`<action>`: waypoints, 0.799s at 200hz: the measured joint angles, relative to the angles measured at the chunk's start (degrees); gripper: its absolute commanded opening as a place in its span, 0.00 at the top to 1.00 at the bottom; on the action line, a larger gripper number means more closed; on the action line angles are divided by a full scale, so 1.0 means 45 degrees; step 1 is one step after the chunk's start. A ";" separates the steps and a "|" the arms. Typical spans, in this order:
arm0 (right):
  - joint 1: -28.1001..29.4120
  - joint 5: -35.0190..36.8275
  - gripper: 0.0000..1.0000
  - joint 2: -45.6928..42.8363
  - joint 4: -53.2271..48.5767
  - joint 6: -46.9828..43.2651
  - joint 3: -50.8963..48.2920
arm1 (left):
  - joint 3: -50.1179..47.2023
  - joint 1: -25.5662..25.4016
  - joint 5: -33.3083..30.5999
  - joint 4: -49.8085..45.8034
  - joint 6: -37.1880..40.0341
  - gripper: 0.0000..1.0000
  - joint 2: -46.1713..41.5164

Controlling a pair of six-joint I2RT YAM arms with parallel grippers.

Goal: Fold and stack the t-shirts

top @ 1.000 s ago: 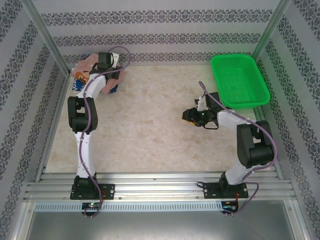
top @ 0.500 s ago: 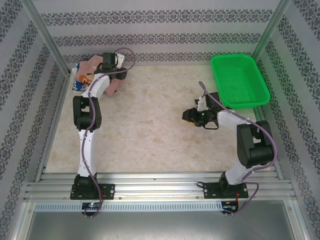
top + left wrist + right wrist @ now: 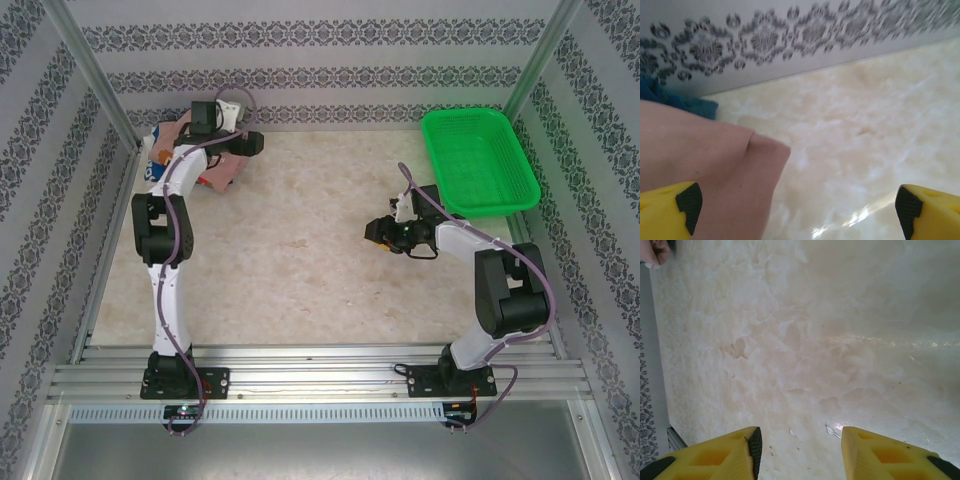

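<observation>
T-shirts [image 3: 176, 134]: two, unfolded, bunched in one heap in the far left corner of the table [image 3: 300, 260]. The heap lies against the patterned back wall [image 3: 330, 80] and partly under the left arm's wrist.

Pink tee [image 3: 710, 160]: the upper layer. Its edge, with a folded corner, shows beyond the left part of the gap of the left claw [image 3: 795, 212] and runs down well to the right of that claw's left fingertip [image 3: 685, 202]; whether cloth and fingertip touch cannot be told.

Blue tee [image 3: 667, 95]: a sliver beyond the pink one, ahead and to the left of the left claw, at the foot of the wall.

Left claw: fingers spread wide, nothing between them. Bare marbled tabletop runs ahead and to its right as far as the wall.

Right claw [image 3: 800, 450]: fingers partly apart, gripping nothing, over bare tabletop. It is well apart from the heap; a corner of pink cloth shows far ahead and to its left.

Green basket [image 3: 480, 160]: in the far right corner, near the right arm's wrist, behind the right claw.

Open room: the whole middle of the table between the two claws, plus the near strip down to the aluminium rail [image 3: 320, 375] that carries both arm bases.
</observation>
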 measured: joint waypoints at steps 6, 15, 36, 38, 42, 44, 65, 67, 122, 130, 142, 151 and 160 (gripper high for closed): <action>0.0000 0.0000 0.52 -0.0034 0.0000 0.0000 -0.0024 | -0.0267 0.0073 0.0146 0.0311 -0.0384 0.02 -0.0219; 0.0000 0.0000 0.52 -0.0078 0.0000 0.0005 -0.0049 | -0.0699 0.0160 0.0238 0.0806 -0.0865 0.18 -0.0515; 0.0000 0.0000 0.52 -0.0102 0.0000 0.0000 -0.0063 | -0.1277 0.0325 0.0384 0.1642 -0.1807 0.63 -0.0797; 0.0000 0.0000 0.52 -0.0102 0.0000 0.0000 -0.0063 | -0.1282 0.0325 0.0379 0.1681 -0.1889 0.67 -0.0787; 0.0000 0.0000 0.52 -0.0102 0.0000 0.0000 -0.0073 | -0.1282 0.0345 0.0369 0.1763 -0.2025 0.72 -0.0753; 0.0000 0.0000 0.52 -0.0102 0.0005 0.0000 -0.0078 | -0.1282 0.0350 0.0374 0.1783 -0.2069 0.74 -0.0743; 0.0000 0.0005 0.52 -0.0102 -0.0005 0.0000 -0.0117 | -0.1273 0.0345 0.0437 0.2108 -0.2603 0.83 -0.0505; 0.0000 0.0005 0.52 -0.0102 -0.0005 0.0000 -0.0121 | -0.1273 0.0345 0.0461 0.2127 -0.2671 0.83 -0.0461; 0.0000 0.0005 0.52 -0.0102 0.0000 0.0000 -0.0131 | -0.0971 0.0335 0.0957 0.2254 -0.3434 0.79 0.0933; 0.0000 0.0005 0.52 -0.0102 -0.0005 0.0000 -0.0131 | -0.0874 0.0335 0.1001 0.2254 -0.3512 0.76 0.1166; 0.0000 0.0010 0.52 -0.0107 -0.0005 0.0000 -0.0131 | -0.0685 0.0335 0.1098 0.2263 -0.3585 0.73 0.1540; 0.0000 0.0010 0.52 -0.0112 -0.0010 0.0000 -0.0131 | -0.0646 0.0335 0.1175 0.2288 -0.3657 0.71 0.1715; 0.0000 0.0024 0.52 -0.0126 -0.0015 -0.0005 -0.0131 | -0.0646 0.0335 0.1229 0.2297 -0.3721 0.67 0.1792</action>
